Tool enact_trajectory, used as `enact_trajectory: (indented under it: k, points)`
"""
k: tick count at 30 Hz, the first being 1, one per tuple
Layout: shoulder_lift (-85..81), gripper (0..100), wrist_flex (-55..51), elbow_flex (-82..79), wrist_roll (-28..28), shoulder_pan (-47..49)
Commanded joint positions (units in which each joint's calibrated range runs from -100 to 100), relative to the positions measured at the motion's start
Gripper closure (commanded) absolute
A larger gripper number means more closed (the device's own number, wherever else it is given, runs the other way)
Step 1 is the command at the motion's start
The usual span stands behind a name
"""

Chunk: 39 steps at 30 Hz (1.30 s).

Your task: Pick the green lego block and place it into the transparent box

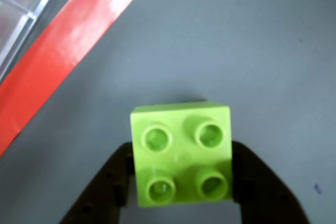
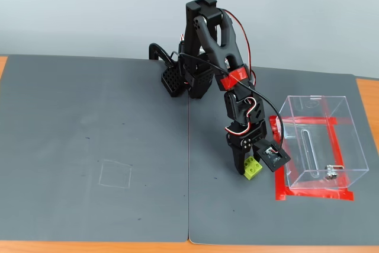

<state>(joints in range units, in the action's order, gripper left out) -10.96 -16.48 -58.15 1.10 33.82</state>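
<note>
The green lego block (image 1: 181, 153) is a lime square brick with four studs, seen from above in the wrist view. My gripper (image 1: 182, 150) has a black finger pressed against each of its sides and is shut on it. In the fixed view the gripper (image 2: 249, 167) points down with the block (image 2: 253, 169) at its tip, at or just above the grey mat. The transparent box (image 2: 320, 140) stands just to the right of the block. A corner of the box (image 1: 16, 19) shows at the top left of the wrist view.
Red tape (image 2: 314, 195) marks a square around the box's foot, and a strip of that tape (image 1: 68, 40) runs diagonally in the wrist view. A faint square outline (image 2: 115, 174) is drawn on the left grey mat (image 2: 89, 117). The arm's base (image 2: 189, 81) stands at the back.
</note>
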Motion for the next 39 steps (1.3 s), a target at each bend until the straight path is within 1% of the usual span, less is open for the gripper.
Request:
enact_trajectory:
  k: [1,5,13,29,39]
  points:
    - [-1.04,83,0.07,1.66,-0.08,-0.89]
    - [-1.12,88,0.07,1.66,-0.08,-1.04]
    - [-1.46,88,0.07,2.2,0.02,-1.04]
    - [-21.21,88,0.07,1.66,0.39,-3.28]
    - [-29.61,88,0.07,2.75,0.54,-2.83]
